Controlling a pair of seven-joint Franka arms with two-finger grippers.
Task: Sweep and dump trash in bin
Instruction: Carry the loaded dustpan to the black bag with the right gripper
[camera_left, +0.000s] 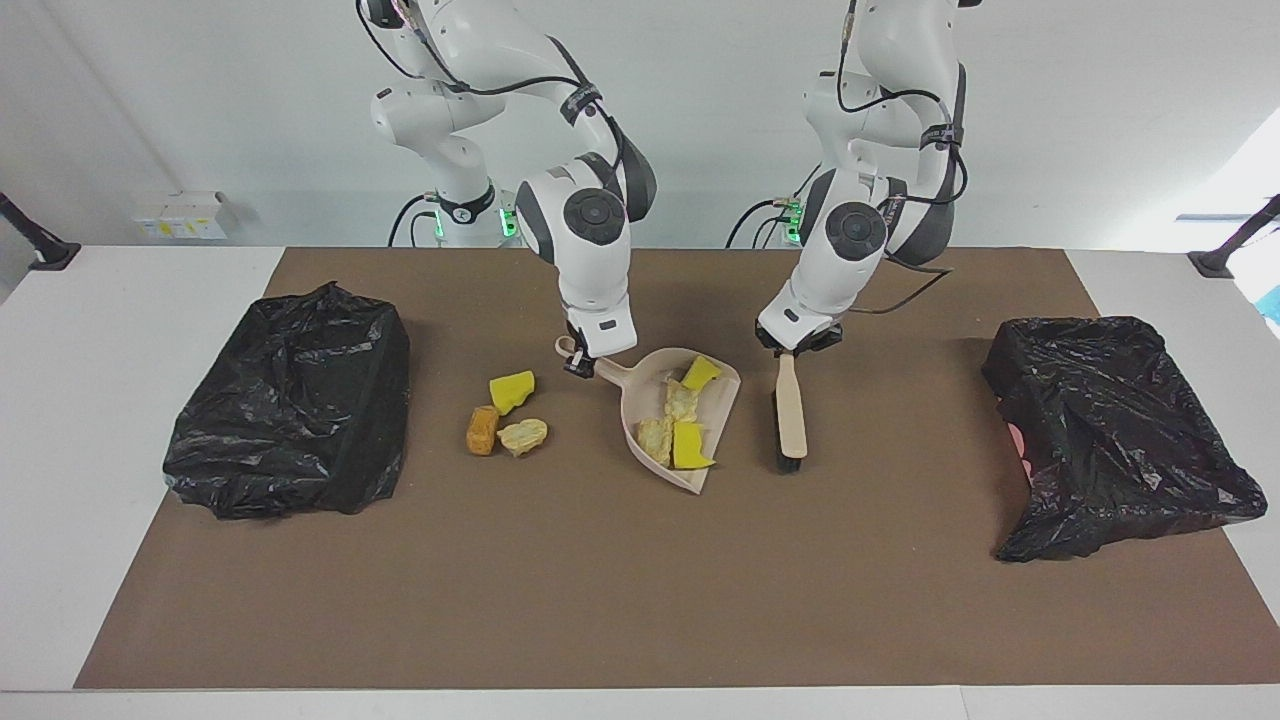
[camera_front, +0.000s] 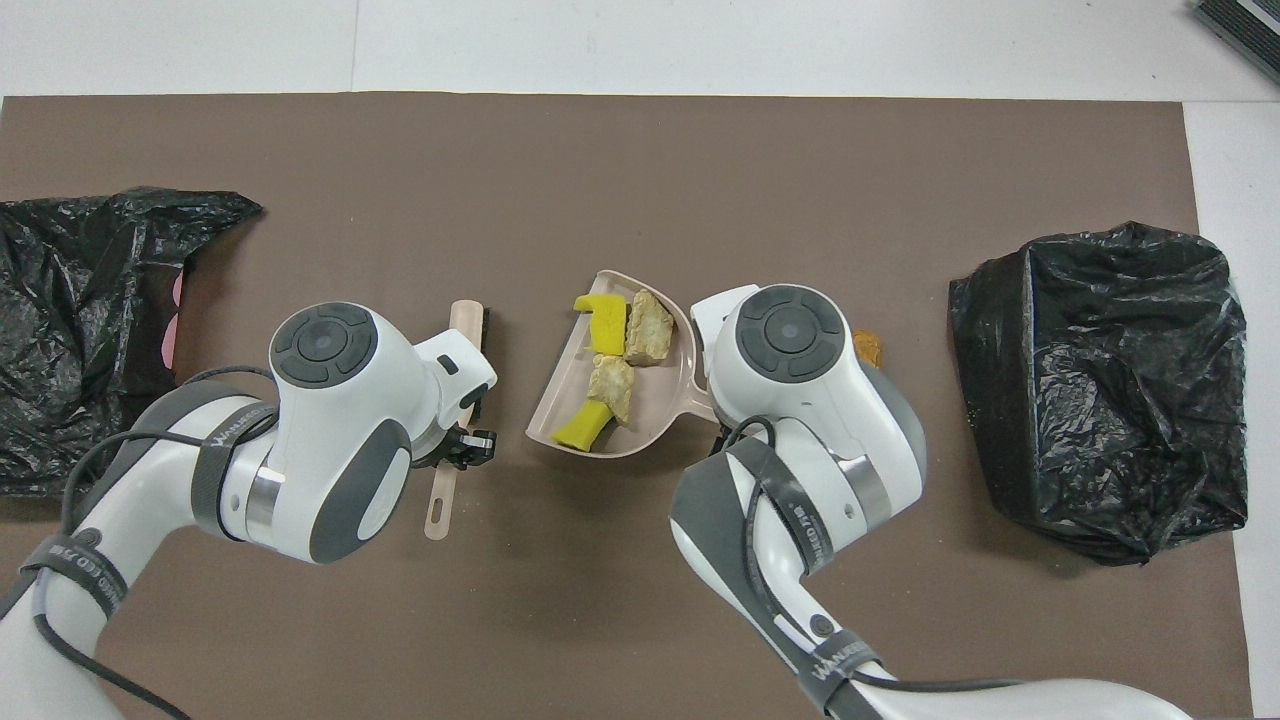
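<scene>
Room's bright and evenly lit, looks like soft ceiling light, so shadows are short and faint: just a small dark smudge under the dustpan (camera_left: 690, 470) and beside the brush (camera_left: 791, 410). The black bags (camera_left: 295, 400) catch little white glints on their wrinkles. The white wall and table edges (camera_left: 120, 300) run a bit washed out, with a brighter patch at the wall near the left arm's end. Both views are sharp, no motion blur. Straight lines stay straight at the edges.
</scene>
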